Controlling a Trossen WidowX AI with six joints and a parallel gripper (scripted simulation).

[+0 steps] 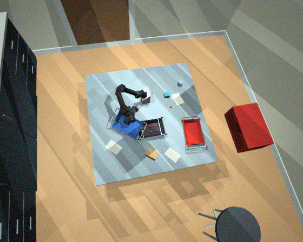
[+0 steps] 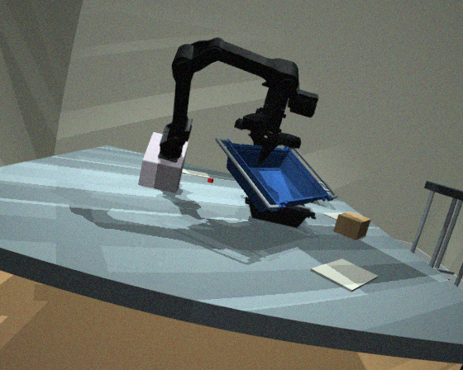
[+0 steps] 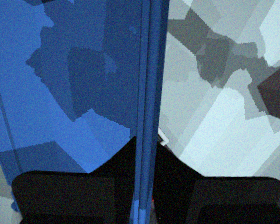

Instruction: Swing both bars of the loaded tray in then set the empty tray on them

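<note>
The loaded black tray [image 1: 153,137] [image 2: 279,216] stands mid-table with several small red blocks [image 1: 151,131] inside. Its right wire bar [image 1: 160,126] lies across its top near the right end; its left end is partly hidden under the blue tray, so the left bar cannot be made out. My gripper [image 2: 263,158] [image 3: 142,141] is shut on a long side wall of the empty blue tray [image 1: 128,130] [image 2: 276,182] [image 3: 91,65]. The blue tray hangs in the air, tilted and skewed, with its right end above the black tray's left end. Its own wire bars [image 2: 245,173] [image 1: 113,117] stick out.
A red tray [image 1: 193,132] with bars out stands at the right. A pink box [image 1: 145,100] [image 2: 163,171] is by the arm's base. A tan block [image 1: 151,153] [image 2: 350,225], flat cards [image 1: 172,154] [image 2: 345,275], a teal block [image 1: 166,94] and a grey cylinder [image 1: 180,83] lie around.
</note>
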